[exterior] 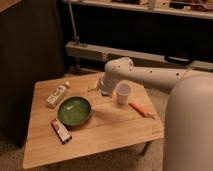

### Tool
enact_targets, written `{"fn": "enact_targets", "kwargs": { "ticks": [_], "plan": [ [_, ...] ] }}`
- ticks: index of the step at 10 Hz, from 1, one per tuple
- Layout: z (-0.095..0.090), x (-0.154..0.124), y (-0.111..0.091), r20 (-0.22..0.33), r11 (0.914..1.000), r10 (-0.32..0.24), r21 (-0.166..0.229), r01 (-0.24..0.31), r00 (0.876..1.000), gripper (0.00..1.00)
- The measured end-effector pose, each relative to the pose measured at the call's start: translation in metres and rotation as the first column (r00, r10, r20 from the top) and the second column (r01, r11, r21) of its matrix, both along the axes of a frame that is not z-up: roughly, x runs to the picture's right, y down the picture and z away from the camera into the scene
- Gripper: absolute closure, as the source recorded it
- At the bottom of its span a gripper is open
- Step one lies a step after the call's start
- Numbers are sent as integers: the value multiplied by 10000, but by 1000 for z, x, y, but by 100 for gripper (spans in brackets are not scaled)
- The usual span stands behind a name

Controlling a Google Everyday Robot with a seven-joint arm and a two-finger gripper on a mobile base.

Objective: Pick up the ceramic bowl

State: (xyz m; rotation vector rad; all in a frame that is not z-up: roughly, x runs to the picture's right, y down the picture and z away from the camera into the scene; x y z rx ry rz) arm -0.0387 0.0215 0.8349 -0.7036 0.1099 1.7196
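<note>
The ceramic bowl (74, 110) is round, shallow and glossy green with a darker rim. It sits on the left half of the small wooden table (115, 131). My white arm reaches in from the right. The gripper (102, 90) hangs at the arm's end, low over the table just right of and behind the bowl, apart from it. It sits next to the small white cup (123, 93).
A pale bottle (57, 94) lies behind the bowl at the left. A red and dark packet (61, 130) lies in front of the bowl. An orange object (138, 108) lies right of the cup. A dark cabinet stands at the left, a shelf behind.
</note>
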Motion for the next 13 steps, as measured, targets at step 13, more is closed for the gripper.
{"fn": "enact_targets", "kwargs": {
  "ticks": [13],
  "plan": [
    [47,-50,40,3063,9913,-1112,-337,1275,9454,22]
  ]
}}
